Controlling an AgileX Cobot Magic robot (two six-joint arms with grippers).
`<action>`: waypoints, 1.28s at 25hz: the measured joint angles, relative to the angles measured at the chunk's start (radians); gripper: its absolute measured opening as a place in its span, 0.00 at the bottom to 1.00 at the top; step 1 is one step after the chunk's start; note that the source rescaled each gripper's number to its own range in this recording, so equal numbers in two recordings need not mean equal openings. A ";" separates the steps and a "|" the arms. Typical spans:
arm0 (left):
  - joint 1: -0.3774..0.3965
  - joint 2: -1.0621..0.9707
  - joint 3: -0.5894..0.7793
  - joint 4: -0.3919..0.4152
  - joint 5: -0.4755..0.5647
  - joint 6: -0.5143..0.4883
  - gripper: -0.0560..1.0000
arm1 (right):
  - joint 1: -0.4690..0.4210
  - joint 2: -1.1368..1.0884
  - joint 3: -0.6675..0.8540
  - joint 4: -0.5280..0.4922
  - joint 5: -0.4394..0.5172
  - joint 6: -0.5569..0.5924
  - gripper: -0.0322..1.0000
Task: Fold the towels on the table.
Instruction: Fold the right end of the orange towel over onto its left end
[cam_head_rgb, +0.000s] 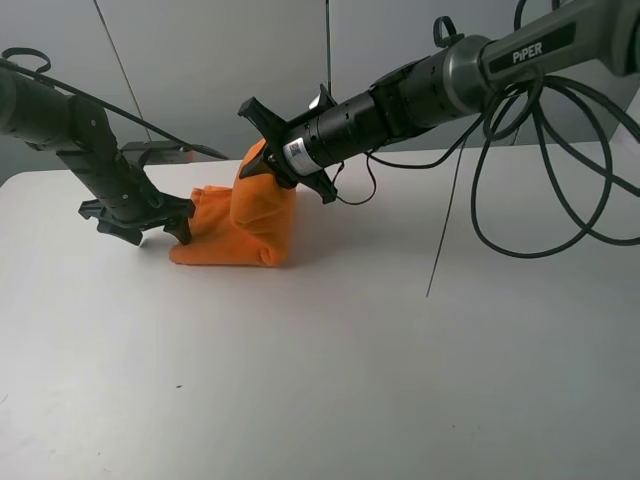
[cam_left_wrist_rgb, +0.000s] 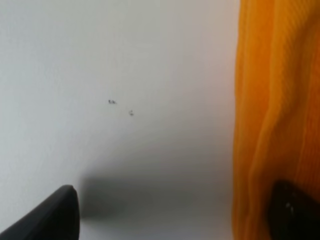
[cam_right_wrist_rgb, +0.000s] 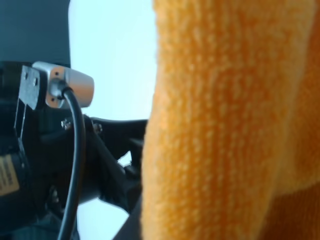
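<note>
The orange towel (cam_head_rgb: 245, 225) lies bunched on the white table (cam_head_rgb: 350, 350), with one part pulled up into a peak. My right gripper (cam_head_rgb: 262, 168) is shut on that raised part and holds it above the rest of the cloth. The right half of the right wrist view is filled by the towel (cam_right_wrist_rgb: 215, 125), which hides the right gripper's fingers. My left gripper (cam_head_rgb: 155, 232) is open, low at the towel's left edge. In the left wrist view its fingertips (cam_left_wrist_rgb: 55, 215) straddle the towel's edge (cam_left_wrist_rgb: 270, 100), one over bare table (cam_left_wrist_rgb: 125, 60) and one against the cloth.
Black cables (cam_head_rgb: 520, 180) loop down from the right arm over the table's back right. A thin wire (cam_head_rgb: 445, 230) hangs to the tabletop. A grey wall (cam_head_rgb: 200, 60) stands behind the table's far edge. The left arm's wrist camera (cam_right_wrist_rgb: 65, 85) shows close beside the towel.
</note>
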 joint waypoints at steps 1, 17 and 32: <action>0.000 0.000 0.000 0.000 0.000 0.000 0.97 | 0.000 0.017 -0.018 0.010 0.007 -0.001 0.08; 0.000 0.000 0.000 0.002 0.002 0.000 0.97 | 0.036 0.166 -0.102 0.038 0.020 -0.006 0.08; 0.000 -0.161 -0.026 0.080 0.131 0.000 0.97 | 0.036 0.173 -0.139 0.055 0.091 -0.034 0.99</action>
